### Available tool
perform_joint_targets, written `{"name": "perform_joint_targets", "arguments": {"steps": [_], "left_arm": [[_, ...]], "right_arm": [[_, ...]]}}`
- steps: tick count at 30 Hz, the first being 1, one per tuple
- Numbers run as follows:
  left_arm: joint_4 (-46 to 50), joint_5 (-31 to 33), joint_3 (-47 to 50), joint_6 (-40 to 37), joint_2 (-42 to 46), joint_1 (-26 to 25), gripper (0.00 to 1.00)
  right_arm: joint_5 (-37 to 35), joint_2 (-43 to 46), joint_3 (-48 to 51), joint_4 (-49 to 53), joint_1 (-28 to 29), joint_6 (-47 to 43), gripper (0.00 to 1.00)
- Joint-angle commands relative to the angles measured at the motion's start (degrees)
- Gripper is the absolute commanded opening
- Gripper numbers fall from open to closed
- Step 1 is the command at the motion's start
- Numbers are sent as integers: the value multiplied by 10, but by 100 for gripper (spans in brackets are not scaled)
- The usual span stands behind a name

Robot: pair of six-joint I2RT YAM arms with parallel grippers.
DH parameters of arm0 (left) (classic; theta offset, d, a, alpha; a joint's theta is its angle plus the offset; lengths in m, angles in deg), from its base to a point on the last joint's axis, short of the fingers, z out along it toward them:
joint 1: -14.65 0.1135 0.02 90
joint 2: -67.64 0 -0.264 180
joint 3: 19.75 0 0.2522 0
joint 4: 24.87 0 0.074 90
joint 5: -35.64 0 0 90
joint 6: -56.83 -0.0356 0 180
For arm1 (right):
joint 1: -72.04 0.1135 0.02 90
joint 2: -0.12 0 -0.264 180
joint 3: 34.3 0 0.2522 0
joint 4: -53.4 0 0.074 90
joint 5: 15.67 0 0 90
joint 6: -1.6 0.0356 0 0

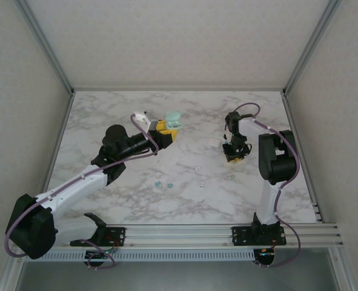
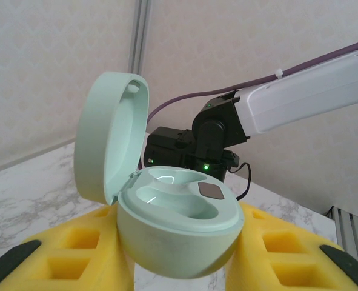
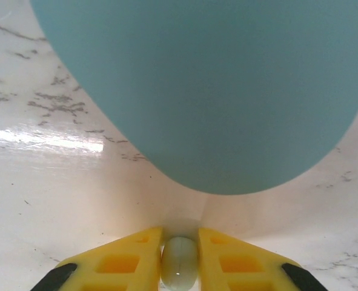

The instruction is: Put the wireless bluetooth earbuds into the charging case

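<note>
**Transfer of a pinched earbud to the open case.** The left end effector [image 2: 179,245] is clamping the lower shell of a pale green charging case [image 2: 179,227] between its yellow fingers [image 2: 76,242]. It seems to be holding the case above the marble table [image 1: 106,121]. The hinged lid [image 2: 109,139] is standing open and the moulded wells [image 2: 160,197] are facing up, apparently empty. The right end effector [image 3: 180,242] is pressed together on a small pale green earbud [image 3: 179,270], low over the table and well apart from the case. It is working just beside a blurred teal-blue rounded body [image 3: 203,91], probably a second case. Two teal earbuds [image 1: 159,183] are lying loose on the table between the arms. The step in hand is judged to be carrying the pinched earbud to the open case. Done well, the right arm is rising straight clear of the teal-blue body, then approaching from above the lid's open side. It is turning the earbud to match its well before lowering gently and is releasing only once the earbud is seated. Meanwhile the left arm is holding the case level. Being smooth and tiny, the earbud is likely to twist or slip in the pinch.
</note>
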Motion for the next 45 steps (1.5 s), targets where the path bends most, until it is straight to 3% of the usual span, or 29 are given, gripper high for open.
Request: {"name": "perform_joint_targets", "arguments": {"steps": [1, 5, 8, 13, 20, 26, 33, 45], "left_arm": [[-1, 4, -18, -7, 13, 2, 30], [3, 15, -18, -13, 16, 3, 30], [7, 25, -16, -21, 20, 3, 29], [5, 41, 0, -29, 37, 18, 28], [-2, 23, 21, -16, 62, 62, 28], [-5, 8, 28, -15, 64, 77, 28], [-2, -16, 23, -21, 53, 78, 28], [1, -52, 3, -37, 20, 66, 29]], "right_arm": [[5, 14, -7, 8, 2, 19, 18], [75, 72, 0, 4, 2, 47, 18], [211, 124, 3, 3, -2, 70, 20], [509, 193, 24, -74, -3, 151, 21], [751, 217, 30, -189, -2, 290, 21], [817, 211, -12, -167, 2, 309, 22], [816, 222, -32, -185, 13, 350, 22], [665, 275, -75, -242, 69, 402, 22]]}}
